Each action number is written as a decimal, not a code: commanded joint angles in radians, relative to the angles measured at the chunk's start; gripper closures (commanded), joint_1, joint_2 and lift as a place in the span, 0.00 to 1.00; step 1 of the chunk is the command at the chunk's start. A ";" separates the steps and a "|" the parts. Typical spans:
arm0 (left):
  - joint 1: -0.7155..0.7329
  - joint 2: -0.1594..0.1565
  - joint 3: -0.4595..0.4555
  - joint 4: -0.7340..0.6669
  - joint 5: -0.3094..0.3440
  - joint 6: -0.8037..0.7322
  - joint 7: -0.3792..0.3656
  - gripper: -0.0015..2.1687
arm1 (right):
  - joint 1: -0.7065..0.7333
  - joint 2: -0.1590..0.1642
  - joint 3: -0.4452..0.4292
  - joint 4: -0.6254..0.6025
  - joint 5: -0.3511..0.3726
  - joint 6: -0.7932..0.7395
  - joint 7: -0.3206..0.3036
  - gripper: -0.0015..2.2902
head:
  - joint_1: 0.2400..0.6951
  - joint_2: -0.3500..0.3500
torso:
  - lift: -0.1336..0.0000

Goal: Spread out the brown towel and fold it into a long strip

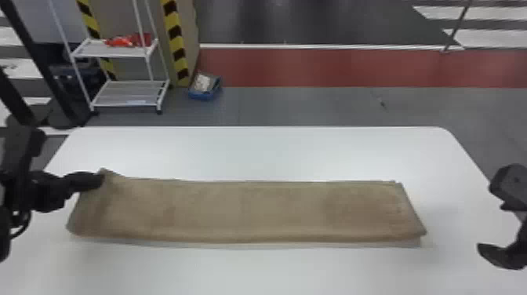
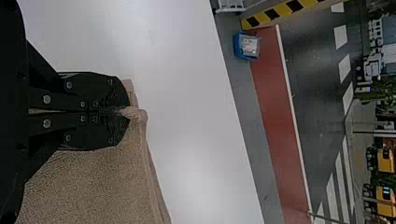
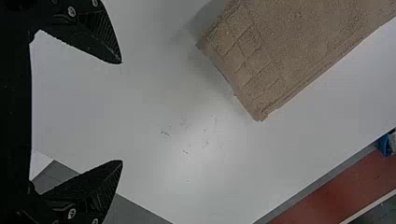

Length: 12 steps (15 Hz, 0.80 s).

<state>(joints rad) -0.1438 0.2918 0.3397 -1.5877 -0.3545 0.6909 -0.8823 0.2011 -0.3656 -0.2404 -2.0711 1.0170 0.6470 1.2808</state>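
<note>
Where the brown towel (image 1: 243,210) lies: across the white table (image 1: 251,153), in a long strip.
Left gripper (image 2: 128,111): clamped on the towel's far left corner.
Right gripper (image 3: 122,112): fingers wide apart, off the towel's right end.
Towel fold: probably being straightened.
Next move: likely lower that corner flat, then release.

The brown towel (image 1: 243,210) lies — a long strip — across the table (image 1: 251,153).

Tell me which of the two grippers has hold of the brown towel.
The left gripper: it is shut on the towel at its far left corner. The right gripper stands open and empty, off to the towel's right.
</note>
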 commanded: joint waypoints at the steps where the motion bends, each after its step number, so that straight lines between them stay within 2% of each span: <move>1: 0.003 -0.005 -0.025 0.038 0.000 -0.072 0.034 0.63 | 0.006 0.001 -0.002 -0.014 0.000 0.003 0.003 0.06 | 1.00 0.50 | 0.08; 2: 0.003 -0.005 -0.030 0.043 0.002 -0.075 0.040 0.34 | 0.011 -0.001 -0.007 -0.021 0.000 0.006 0.011 0.06 | 1.00 0.49 | 0.08; 3: 0.004 -0.005 -0.027 0.041 0.005 -0.078 0.048 0.10 | 0.014 -0.001 -0.014 -0.027 0.000 0.006 0.011 0.06 | 1.00 0.49 | 0.08; 4: 0.007 -0.005 -0.025 0.034 0.005 -0.078 0.059 0.00 | 0.015 -0.001 -0.019 -0.032 -0.002 0.006 0.011 0.06 | 1.00 0.49 | 0.08; 12: 0.087 0.001 0.097 -0.081 0.040 -0.072 0.049 0.00 | 0.014 0.001 -0.019 -0.032 -0.009 0.003 0.011 0.06 | 1.00 0.53 | 0.08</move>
<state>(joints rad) -0.0864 0.2884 0.4141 -1.6362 -0.3199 0.6131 -0.8262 0.2149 -0.3654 -0.2592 -2.1033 1.0097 0.6501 1.2915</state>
